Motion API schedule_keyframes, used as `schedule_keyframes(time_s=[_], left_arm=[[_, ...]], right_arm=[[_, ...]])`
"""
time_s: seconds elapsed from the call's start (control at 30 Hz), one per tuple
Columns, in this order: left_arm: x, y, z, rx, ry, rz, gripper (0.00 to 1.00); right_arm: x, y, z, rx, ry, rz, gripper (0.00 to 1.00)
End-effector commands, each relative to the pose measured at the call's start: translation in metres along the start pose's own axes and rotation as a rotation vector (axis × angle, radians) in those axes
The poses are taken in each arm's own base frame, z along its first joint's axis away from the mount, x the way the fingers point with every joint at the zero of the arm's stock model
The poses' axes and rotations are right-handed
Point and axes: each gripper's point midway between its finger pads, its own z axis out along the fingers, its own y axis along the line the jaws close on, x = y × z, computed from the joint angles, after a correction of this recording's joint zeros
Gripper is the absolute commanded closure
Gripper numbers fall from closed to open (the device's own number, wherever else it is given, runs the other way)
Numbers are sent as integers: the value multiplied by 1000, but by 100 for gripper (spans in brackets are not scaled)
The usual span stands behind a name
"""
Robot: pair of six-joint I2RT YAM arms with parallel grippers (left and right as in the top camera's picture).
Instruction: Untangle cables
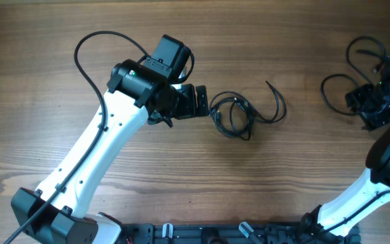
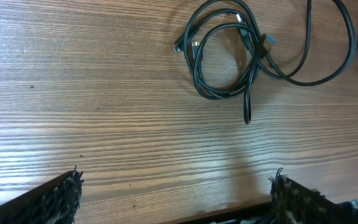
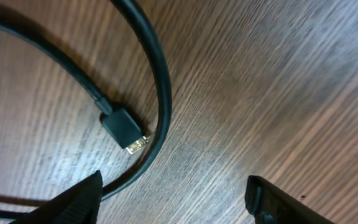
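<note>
A small coil of thin black cables lies on the wooden table at centre, with one tail curving off to the right. My left gripper is open and empty just left of the coil. In the left wrist view the coil lies ahead of the open fingers, apart from them. A second loose black cable lies at the far right beside my right gripper. In the right wrist view that cable and its plug lie close before the open fingers.
The table's near edge shows at the bottom of the left wrist view. Thicker black robot cables loop above the left arm and at the top right. A dark rail runs along the table's front edge.
</note>
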Motion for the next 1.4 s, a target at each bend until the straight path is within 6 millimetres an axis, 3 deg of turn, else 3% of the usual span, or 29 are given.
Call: schedule_keyframes(time_s=[0.0,0.1,0.2,0.37,0.4,0.43,0.5,0.57,0.63,0.73,0.77,0.8,0.87,0.9,1.0,1.1,1.13,1.27,1.37], left_arm=[[-1,2,4,-10,8,-4,0],[-1,2,4,-10,8,-4,0],[-1,2,4,-10,8,-4,0],[-1,2,4,-10,8,-4,0],[-1,2,4,-10,8,-4,0],[-1,2,4,-10,8,-4,0],[-1,2,4,-10,8,-4,0],[-1,2,4,-10,8,-4,0],[-1,2,4,-10,8,-4,0],[-1,2,4,-10,8,-4,0],[-1,2,4,-10,8,-4,0],[-1,2,4,-10,8,-4,0],[-1,2,4,-10,8,-4,0],[-1,2,4,-10,8,-4,0],[-1,2,4,-10,8,-4,0],[-1,2,4,-10,8,-4,0],[-1,2,4,-10,8,-4,0],[-1,2,4,-10,8,-4,0],[-1,2,4,-10,8,-4,0]], right_arm=[[9,9,19,-17,53,-20,34],[8,25,24,-77,50,-58,43],[10,30,35,-93,29,-52,46],[14,34,40,-118,39,-34,69],[15,41,39,-152,46,-37,79],[16,52,37,-199,51,-43,96],[15,86,29,-341,34,-77,96],[6,140,5,-550,-16,-94,95],[-13,177,-42,-696,-49,-74,96],[-38,210,-110,-854,-120,-106,96],[-49,218,-136,-892,-167,-102,93],[-55,224,-151,-915,-203,-102,66],[-54,227,-153,-921,-219,-131,10],[-54,221,-146,-871,-245,-171,4],[-54,202,-124,-709,-314,-318,1],[-80,146,-93,-347,-426,-257,0],[-80,139,-90,-312,-424,-251,1],[-52,148,-78,-356,-304,-287,0],[-38,149,-39,-313,-205,-229,1]])
